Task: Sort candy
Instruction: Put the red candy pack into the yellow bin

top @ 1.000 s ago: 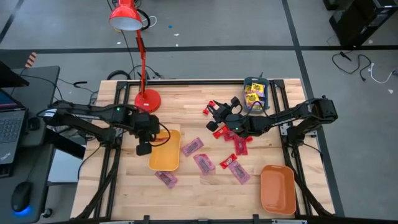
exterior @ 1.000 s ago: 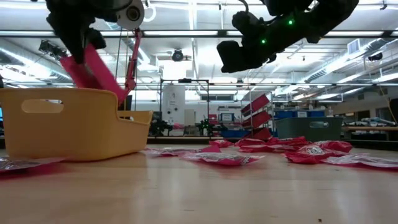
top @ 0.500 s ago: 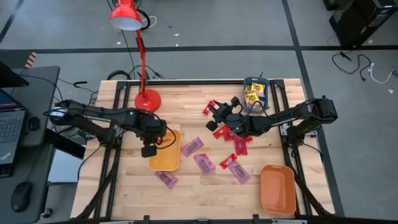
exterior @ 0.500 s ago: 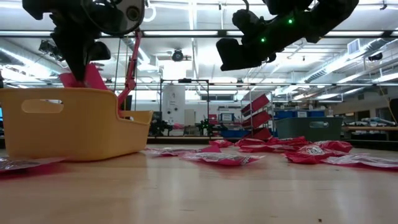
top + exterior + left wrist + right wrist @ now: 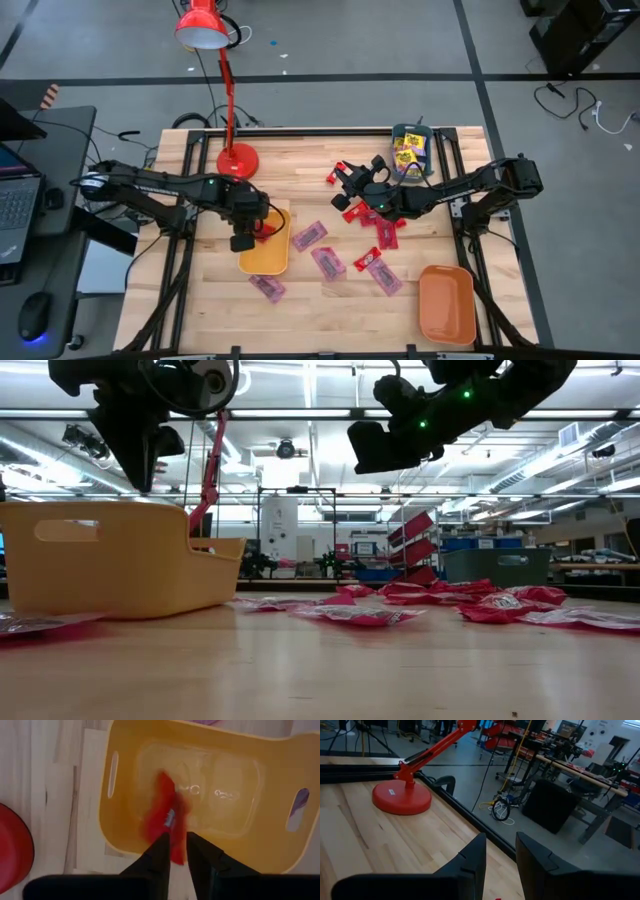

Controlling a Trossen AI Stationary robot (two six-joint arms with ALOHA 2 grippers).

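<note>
On the left, the left hand [image 5: 243,241] hangs over the yellow-orange tray [image 5: 266,243], near the tray's left edge. Looking down past its two dark fingers [image 5: 157,854], I see them parted by a narrow gap, and a red wrapped candy [image 5: 164,815] sits just beyond their tips inside the tray, blurred; I cannot tell whether the fingers touch it. From table height the left hand is above the tray's rim with nothing showing below it.

Behind the tray stands a red desk lamp [image 5: 237,160] with its round base on the wooden surface [image 5: 300,300].

To the right of the tray, pinkish-purple packets lie flat on the surface: one [image 5: 266,287] just below the tray, one [image 5: 310,235] beside its right edge, one [image 5: 328,263] a little further down, and another [image 5: 383,278] further right. Red candies [image 5: 388,232] are scattered near the middle, some of them under the right arm.

The right hand [image 5: 352,183] hovers over the middle of the surface, above that red cluster and clear of it. Its fingers [image 5: 472,860] stand apart with a gap between them, and nothing is held there.

Further right, at the back edge, a teal tray [image 5: 410,152] holds yellow packets with dark print [image 5: 407,155]. At the front right corner sits an orange tray [image 5: 445,303], well apart from both hands.
</note>
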